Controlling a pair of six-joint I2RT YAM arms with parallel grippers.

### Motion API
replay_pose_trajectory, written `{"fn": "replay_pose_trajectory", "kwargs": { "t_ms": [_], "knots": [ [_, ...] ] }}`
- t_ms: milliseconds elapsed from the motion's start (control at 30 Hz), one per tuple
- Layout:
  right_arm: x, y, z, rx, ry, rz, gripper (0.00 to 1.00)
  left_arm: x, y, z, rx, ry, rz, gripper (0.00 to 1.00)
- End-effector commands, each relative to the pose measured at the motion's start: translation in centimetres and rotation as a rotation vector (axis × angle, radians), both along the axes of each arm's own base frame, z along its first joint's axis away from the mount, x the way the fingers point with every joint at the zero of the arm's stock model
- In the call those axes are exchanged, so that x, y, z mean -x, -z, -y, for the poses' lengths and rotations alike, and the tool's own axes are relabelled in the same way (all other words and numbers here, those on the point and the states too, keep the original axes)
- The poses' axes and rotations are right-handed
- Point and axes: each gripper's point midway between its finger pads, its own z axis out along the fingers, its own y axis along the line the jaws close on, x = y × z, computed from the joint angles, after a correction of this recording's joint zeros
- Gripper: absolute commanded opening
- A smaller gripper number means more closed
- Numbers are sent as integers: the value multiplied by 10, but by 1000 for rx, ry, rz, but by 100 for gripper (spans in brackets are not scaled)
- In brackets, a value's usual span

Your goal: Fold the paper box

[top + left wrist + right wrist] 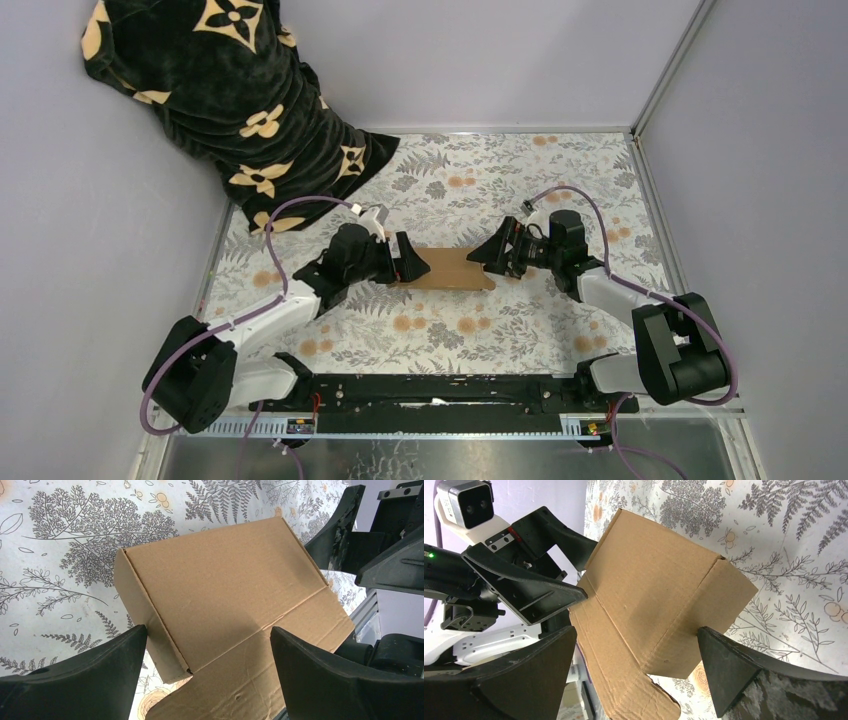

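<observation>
1. Lighting: bright, even and diffuse, falling from above.
2. Shadows: soft and faint on the tabletop [450,335]; a dim patch crosses the paper box [220,590] in the left wrist view.
3. Focus: overhead view sharp; both wrist views resolve the cardboard grain.

White link shells and black joint housings were noted on the left arm [265,318] and right arm [610,290]. A purple cable [285,215] was looped along each. The left gripper [208,630] and right gripper [636,630] were fitted with matte black wedge fingers [80,675]. In the right wrist view, a white twin-lens camera module [466,505] was seen at 10 o'clock and a green LED [430,555] at 9 o'clock.
</observation>
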Motion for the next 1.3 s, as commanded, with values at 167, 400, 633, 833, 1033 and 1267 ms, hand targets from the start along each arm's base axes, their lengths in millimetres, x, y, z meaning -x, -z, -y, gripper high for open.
{"fn": "replay_pose_trajectory", "kwargs": {
  "t_ms": [167, 400, 633, 833, 1033, 1267],
  "knots": [
    [21, -18, -13, -149, -77, -126, 100, 8, -26, 19, 101, 68, -47, 99],
    [26, -19, -17, -220, -89, -216, 100, 13, -16, 22, 107, 78, -110, 99],
    [24, -25, -20, -259, -111, -269, 100, 10, -24, 19, 93, 74, -135, 98],
    [24, -21, -22, -284, -121, -325, 100, 11, -30, 18, 97, 83, -156, 99],
    [24, -21, -22, -301, -120, -360, 100, 12, -36, 18, 108, 97, -170, 99],
    [22, -21, -23, -347, -113, -423, 100, 12, -38, 16, 100, 111, -218, 99]
  ]
}}
